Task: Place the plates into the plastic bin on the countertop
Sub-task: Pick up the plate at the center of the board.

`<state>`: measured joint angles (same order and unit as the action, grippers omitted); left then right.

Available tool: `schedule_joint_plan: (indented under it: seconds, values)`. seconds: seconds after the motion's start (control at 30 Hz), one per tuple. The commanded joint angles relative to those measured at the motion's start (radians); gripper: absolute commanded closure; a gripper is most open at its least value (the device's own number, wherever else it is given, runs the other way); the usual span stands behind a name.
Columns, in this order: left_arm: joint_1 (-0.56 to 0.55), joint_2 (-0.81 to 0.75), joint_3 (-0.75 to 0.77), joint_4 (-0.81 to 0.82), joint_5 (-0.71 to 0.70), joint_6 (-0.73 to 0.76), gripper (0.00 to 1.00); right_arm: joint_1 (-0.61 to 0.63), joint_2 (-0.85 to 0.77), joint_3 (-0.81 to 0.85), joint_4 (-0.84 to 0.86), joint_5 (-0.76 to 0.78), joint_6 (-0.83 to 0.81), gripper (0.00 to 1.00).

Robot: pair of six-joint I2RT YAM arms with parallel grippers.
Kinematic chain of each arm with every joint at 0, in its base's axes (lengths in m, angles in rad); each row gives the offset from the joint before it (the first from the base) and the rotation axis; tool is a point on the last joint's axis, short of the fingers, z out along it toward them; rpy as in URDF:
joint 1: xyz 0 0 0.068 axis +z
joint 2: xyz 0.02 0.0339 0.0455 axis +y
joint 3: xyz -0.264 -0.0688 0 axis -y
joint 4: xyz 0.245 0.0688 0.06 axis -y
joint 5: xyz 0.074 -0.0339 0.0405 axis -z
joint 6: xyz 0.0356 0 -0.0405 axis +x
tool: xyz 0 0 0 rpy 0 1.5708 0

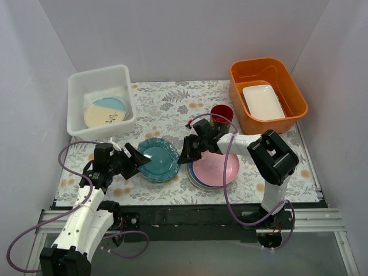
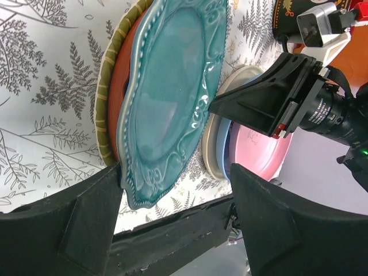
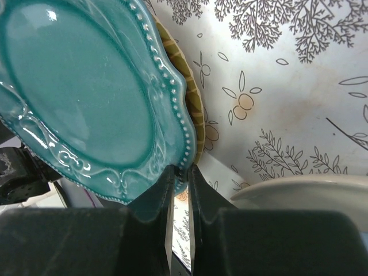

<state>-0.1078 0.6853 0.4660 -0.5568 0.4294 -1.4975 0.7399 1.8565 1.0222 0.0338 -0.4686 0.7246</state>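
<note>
A teal plate (image 1: 156, 159) lies on top of a red plate (image 2: 118, 86) and a straw-yellow plate (image 2: 108, 98) on the countertop (image 1: 167, 106). My right gripper (image 1: 187, 154) is shut on the teal plate's right rim, seen close in the right wrist view (image 3: 181, 171). My left gripper (image 1: 135, 161) is open at the plate's left rim, which sits against one finger (image 2: 86, 224). A second stack, topped by a pink plate (image 1: 215, 167), lies just right of it. The plastic bin (image 1: 77, 100) at the back left holds a cream and light blue plate (image 1: 105, 112).
An orange tub (image 1: 290, 86) at the back right holds a white rectangular dish (image 1: 263, 102). A dark red mug (image 1: 221, 113) stands behind the right gripper. The right arm reaches over the pink stack. The table's front edge lies close below both stacks.
</note>
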Motion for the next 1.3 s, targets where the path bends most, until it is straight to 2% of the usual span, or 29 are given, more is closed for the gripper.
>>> schedule_joint_plan:
  seconds: [0.0,0.3,0.57,0.7,0.83,0.87,0.93,0.97,1.03,1.27]
  values:
    - [-0.029,0.010,0.051,0.120,0.051,-0.006,0.29,0.030,0.000,0.067,-0.005,-0.041,-0.045,0.93]
    - [-0.076,0.085,0.054,0.166,0.014,0.013,0.30,0.030,-0.048,0.122,-0.061,-0.047,-0.060,0.90]
    - [-0.119,0.140,0.049,0.222,-0.011,0.014,0.47,0.029,-0.072,0.154,-0.089,-0.048,-0.071,0.88]
    - [-0.153,0.158,0.054,0.245,-0.046,0.002,0.50,0.030,-0.079,0.161,-0.092,-0.053,-0.071,0.88]
    - [-0.184,0.181,0.056,0.264,-0.087,-0.018,0.59,0.030,-0.086,0.168,-0.095,-0.065,-0.074,0.87]
    - [-0.188,0.186,0.054,0.276,-0.092,-0.029,0.66,0.030,-0.085,0.168,-0.095,-0.067,-0.076,0.87]
    - [-0.197,0.206,0.051,0.282,-0.101,-0.035,0.74,0.030,-0.088,0.170,-0.098,-0.071,-0.077,0.87]
    - [-0.199,0.212,0.049,0.284,-0.103,-0.040,0.85,0.030,-0.091,0.173,-0.100,-0.073,-0.079,0.87]
    - [-0.202,0.215,0.048,0.284,-0.112,-0.041,0.98,0.030,-0.094,0.174,-0.101,-0.076,-0.082,0.86]
    - [-0.205,0.154,0.066,0.245,-0.162,-0.041,1.00,0.030,-0.115,0.174,-0.103,-0.073,-0.074,0.78]
